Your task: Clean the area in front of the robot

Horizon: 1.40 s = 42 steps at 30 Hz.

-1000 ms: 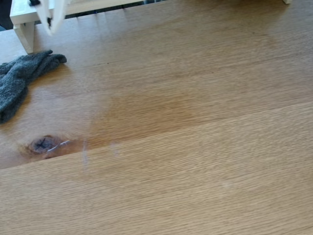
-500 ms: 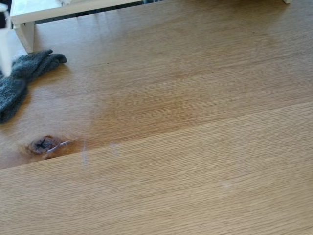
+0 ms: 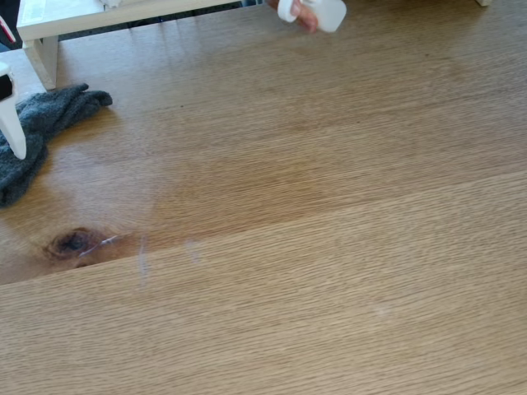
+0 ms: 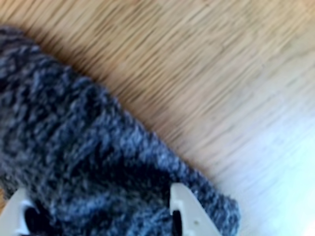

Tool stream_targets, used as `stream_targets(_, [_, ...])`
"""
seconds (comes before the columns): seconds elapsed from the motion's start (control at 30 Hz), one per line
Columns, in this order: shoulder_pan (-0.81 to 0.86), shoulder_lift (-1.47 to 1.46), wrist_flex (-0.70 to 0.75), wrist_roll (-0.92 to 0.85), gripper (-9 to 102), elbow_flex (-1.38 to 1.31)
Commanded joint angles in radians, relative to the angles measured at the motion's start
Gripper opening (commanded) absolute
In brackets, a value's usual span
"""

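Observation:
The area is a light-brown oak surface [image 3: 313, 271] with a dark oval knot [image 3: 72, 242], a darker tan patch [image 3: 247, 185] and faint whitish smears [image 3: 144, 257]. At the fixed view's left edge, the robot's pointed white gripper [image 3: 16, 148] hangs over a grey fuzzy cloth [image 3: 41, 132]. In the wrist view the gripper [image 4: 103, 219] is open, its two white fingertips [image 4: 189, 211] spread wide just above the cloth [image 4: 74, 147]. Nothing is held.
A bare hand with a white bottle [image 3: 317, 11] reaches in at the fixed view's top edge. A white shelf-like frame [image 3: 45, 33] stands at the top left, behind the cloth.
The gripper has swung from the white frame at the top left down to the left edge, over the cloth. The hand with the bottle has come in at the top.

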Motion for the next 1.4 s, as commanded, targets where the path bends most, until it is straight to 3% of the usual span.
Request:
stream_targets(0.0, [0.012,-0.035,-0.028,-0.049,18,-0.052])
stream_targets(0.13, [0.006,-0.072,-0.071,-0.084,0,-0.054])
stream_targets(0.33, [-0.037,-0.069,-0.101,-0.066,0,-0.054])
stream_targets(0.53, [-0.156,0.115,-0.046,0.018,0,-0.054])
stream_targets(0.77, [-0.465,0.442,0.132,0.104,0,-0.054])
stream_targets(0.93, [-0.762,0.545,0.135,0.150,0,-0.054])
stream_targets(1.13, [-1.025,0.436,-0.089,0.144,0,-0.055])
stream_targets(1.37, [-1.129,0.183,-0.502,0.078,0,-0.057])
